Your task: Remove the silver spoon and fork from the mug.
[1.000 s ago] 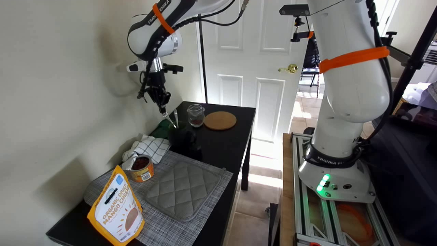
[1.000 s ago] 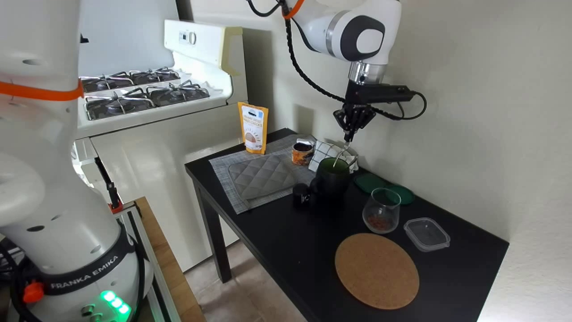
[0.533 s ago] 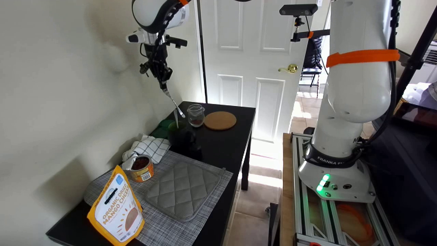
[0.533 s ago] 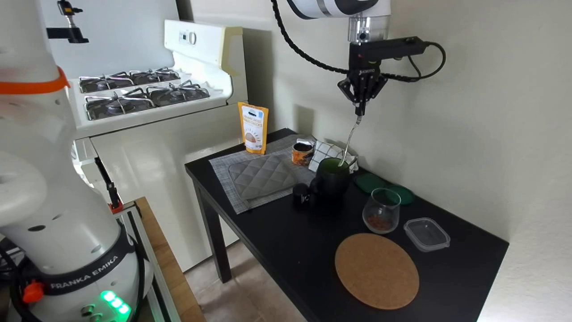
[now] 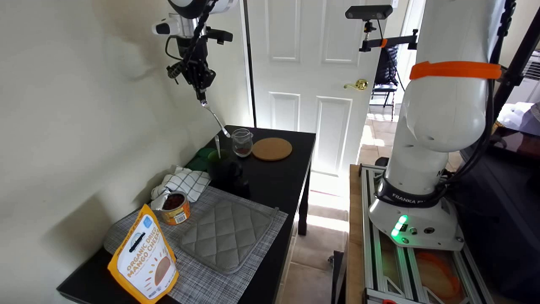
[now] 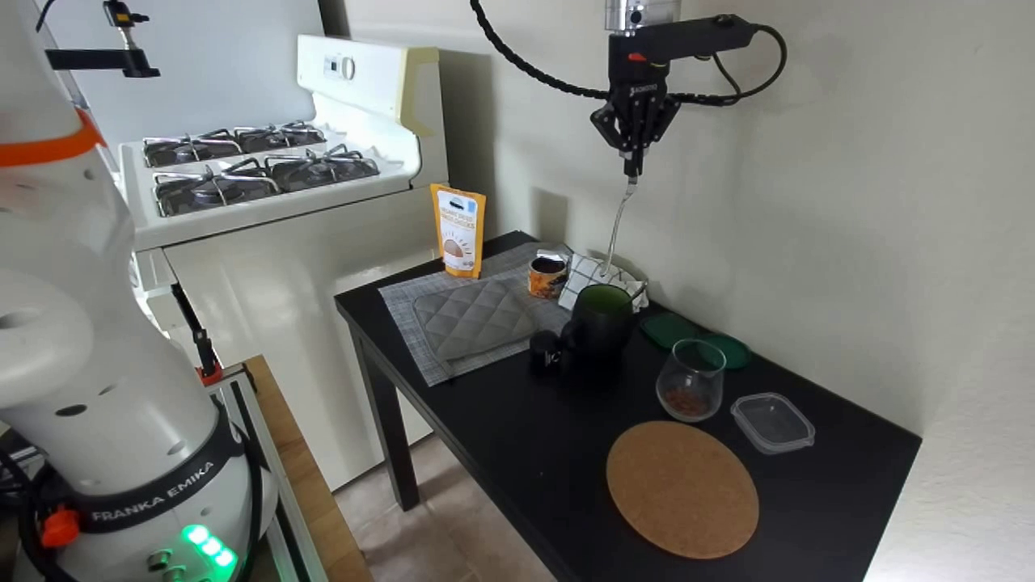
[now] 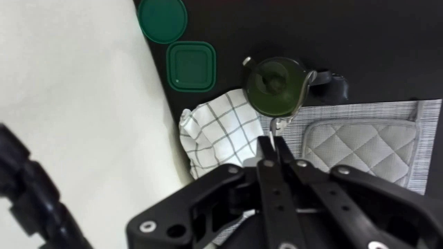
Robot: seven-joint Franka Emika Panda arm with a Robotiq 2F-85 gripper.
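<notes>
The fork (image 5: 217,118) hangs clear of the mug (image 6: 602,323); the spoon (image 5: 217,146) sits in it

From where I stand, a white stove (image 6: 291,242) is on the left, just past the end of the black table (image 6: 550,440). At that end an orange-and-white bag (image 6: 458,233) stands upright. A grey pot holder (image 6: 473,319) lies on a grey mat (image 5: 206,283) over the table's left end; an open can (image 6: 547,280) sits toward the mat's wall side. Next, a checked cloth (image 7: 225,135) is bunched at the table's back edge, by the wall (image 6: 849,242). Forward of it, a small black container (image 6: 544,352) stands just beside the mug, dark outside, green within. The spoon leans in the mug, its handle poking over the rim toward the wall.

Over the mug hangs the gripper (image 6: 633,170), its fingers pinched on the fork's tined end. The fork slants handle down, its lower tip apart from the rim.

Right of the mug, two green lids (image 7: 191,67) lie along the back edge. Then come a round cork board (image 6: 683,489), a clear glass (image 6: 689,372) with something reddish in it and, farthest right, a plastic tub (image 6: 772,423).
</notes>
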